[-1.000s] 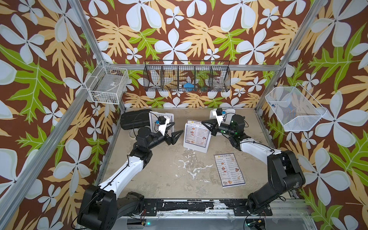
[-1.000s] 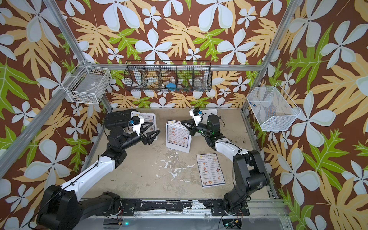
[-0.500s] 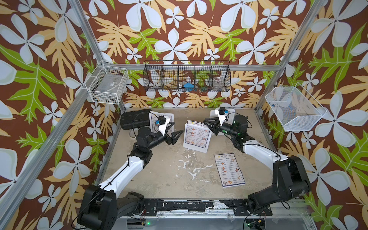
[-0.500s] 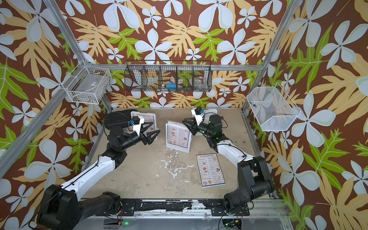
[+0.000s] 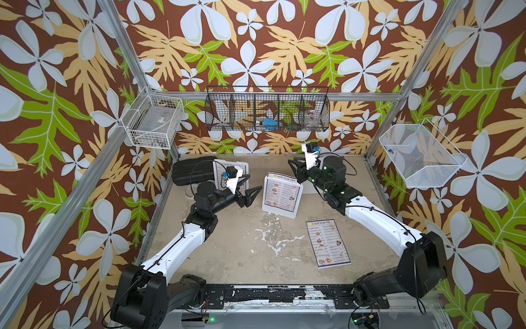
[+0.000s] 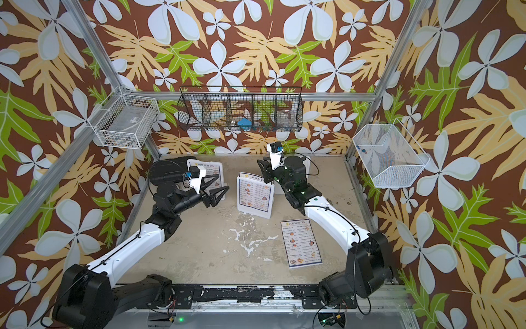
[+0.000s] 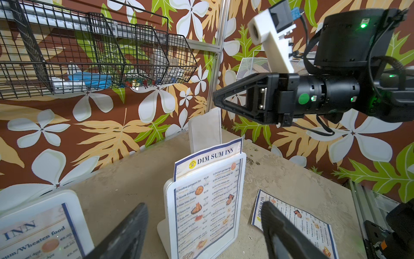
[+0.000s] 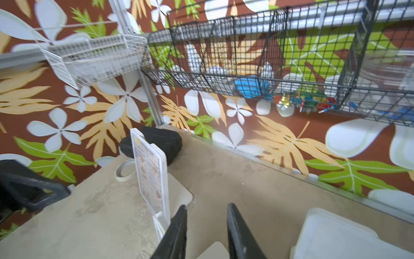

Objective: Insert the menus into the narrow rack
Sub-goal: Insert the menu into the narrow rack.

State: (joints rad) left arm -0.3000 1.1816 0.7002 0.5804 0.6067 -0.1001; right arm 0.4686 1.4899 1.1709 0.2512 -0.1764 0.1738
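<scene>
A narrow white rack (image 5: 280, 213) stands mid-table with a menu (image 5: 281, 193) upright in it, the "DIM SUM INN" heading poking above the top (image 7: 208, 157). Another menu (image 5: 327, 242) lies flat near the front right. A further menu (image 5: 227, 166) stands in a rack at the back left, partly hidden by my left gripper (image 5: 253, 196). That gripper is open, level with the middle rack and to its left, holding nothing. My right gripper (image 5: 293, 171) hovers just behind and right of the middle rack's top edge, open and with nothing between its fingers (image 8: 177, 228).
A bare white rack panel (image 7: 205, 130) stands at the back behind the middle rack. A black pouch (image 5: 193, 171) and a tape ring (image 8: 125, 171) sit in the back left corner. Wire baskets (image 5: 267, 109) hang on the walls above the table.
My right gripper has opened and let go of the menu in the middle rack, drawing back a little. The left arm has not moved.
</scene>
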